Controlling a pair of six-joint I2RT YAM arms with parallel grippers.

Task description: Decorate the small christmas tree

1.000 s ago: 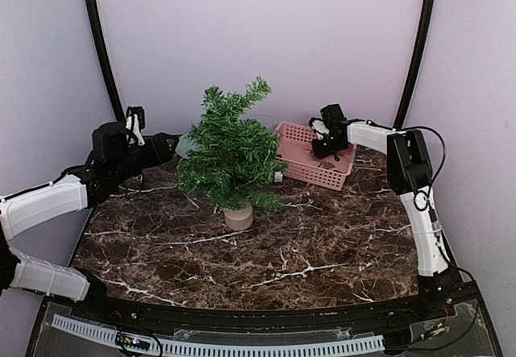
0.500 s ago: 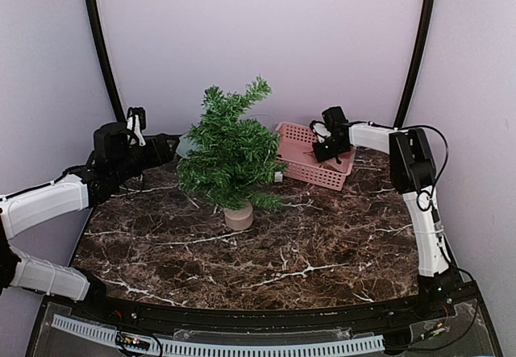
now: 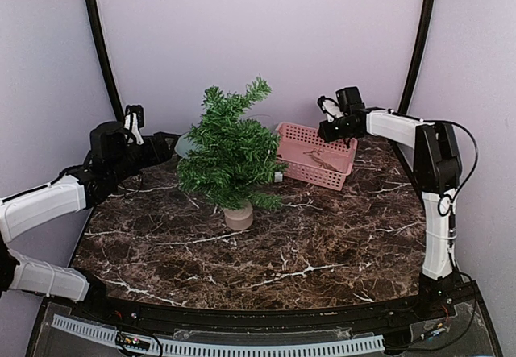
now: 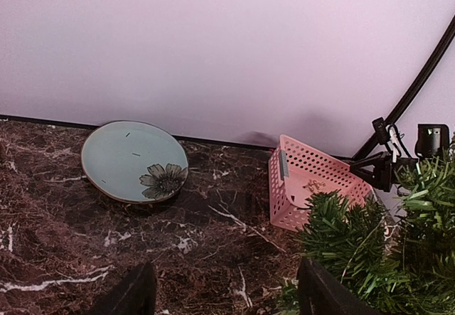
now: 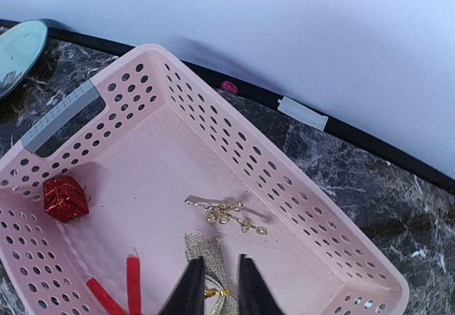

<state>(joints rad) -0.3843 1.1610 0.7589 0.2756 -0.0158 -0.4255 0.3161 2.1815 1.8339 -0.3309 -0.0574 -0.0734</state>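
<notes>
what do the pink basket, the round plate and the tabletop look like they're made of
Pink basket: likely moulded plastic, matt, going by the even rows of holes and the thin rim. Round plate: probably glazed ceramic, pale blue-green with a printed flower and a soft sheen. Tabletop: dark brown marble look with white veins. Whether it is real stone or a printed laminate, the pictures cannot settle.

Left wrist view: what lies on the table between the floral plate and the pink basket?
Nothing: the left wrist view shows only bare marble table between floral plate and pink basket.

Lab booth: marble table (image 3: 322, 236), blank walls (image 3: 266, 35)
</notes>
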